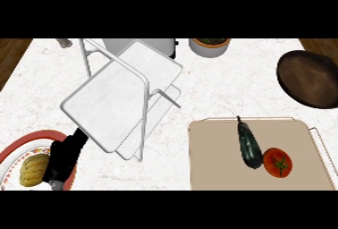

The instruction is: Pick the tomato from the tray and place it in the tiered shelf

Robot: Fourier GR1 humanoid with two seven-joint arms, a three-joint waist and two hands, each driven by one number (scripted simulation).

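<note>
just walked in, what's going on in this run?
Nothing is being handled yet. The tomato sits on the beige tray at lower right, touching a dark eggplant. The white tiered shelf stands at centre-left with nothing visible on its tiers. The left hand is low at the left edge, over a red-rimmed plate holding a yellow food item; its finger pose is unclear. The right hand isn't in view.

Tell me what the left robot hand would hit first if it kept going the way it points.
The left robot hand points up and right, so it would probably meet the lower edge of the white tiered shelf first. Depth is unclear; it might pass beneath it.
</note>
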